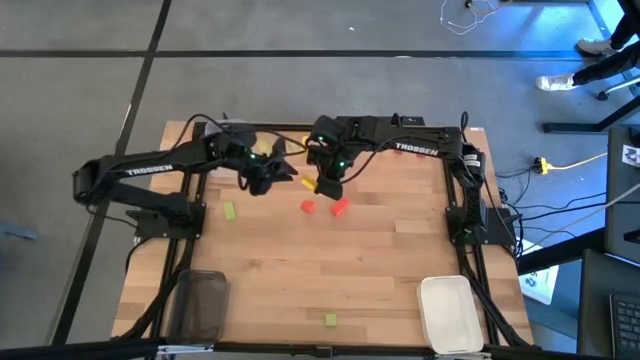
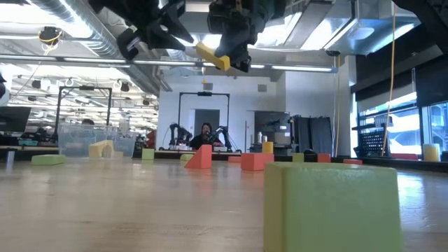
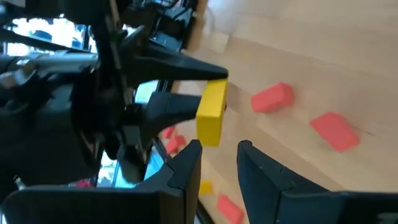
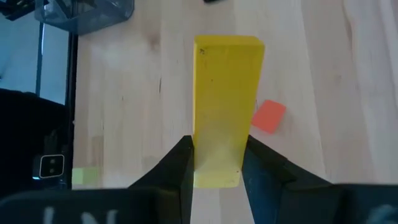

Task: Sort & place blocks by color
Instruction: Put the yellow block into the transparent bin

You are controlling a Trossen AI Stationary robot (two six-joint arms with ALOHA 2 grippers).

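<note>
Right gripper (image 4: pixel 216 163): fingers clamped on yellow block (image 4: pixel 225 106), aloft over surface (image 1: pixel 380 255) centre.
Left gripper (image 3: pixel 219 163): fingers narrow, empty, beside it.
Progress: early; red blocks (image 1: pixel 338 207) and green ones (image 1: pixel 229 210) lie loose, unsorted.

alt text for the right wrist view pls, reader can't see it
The right end effector grips one end of a long yellow block, which points away from the camera above a pale wooden table. A small red block lies on the table beside it, a light green block sits near one edge, and a dark tray shows at the far end.
</note>
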